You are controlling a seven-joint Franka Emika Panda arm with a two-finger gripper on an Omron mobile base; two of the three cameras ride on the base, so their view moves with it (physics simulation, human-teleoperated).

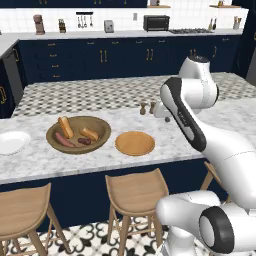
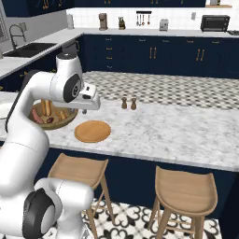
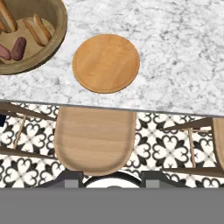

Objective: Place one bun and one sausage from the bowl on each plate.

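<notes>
Wooden bowl (image 1: 78,134) holds buns and sausages at nine o'clock of the tan plate (image 1: 135,143); white plate (image 1: 12,142) farther. Open, empty gripper (image 3: 113,177) (over the stool (image 3: 95,141)) risks knocking the rim.

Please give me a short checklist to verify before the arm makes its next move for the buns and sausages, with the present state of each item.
1. Buns and sausages in the bowl: ok, two buns and two sausages lie inside.
2. Wooden plate free to receive food: ok, nothing on it.
3. White plate free: ok, bare, at the counter's left end.
4. Gripper carrying nothing: ok, open, nothing seen between its fingers.
5. Gripper ready to grasp: ok, it is already open.
6. Gripper above the bowl: not ok, it hangs in front of the wooden plate, near the counter edge.
</notes>
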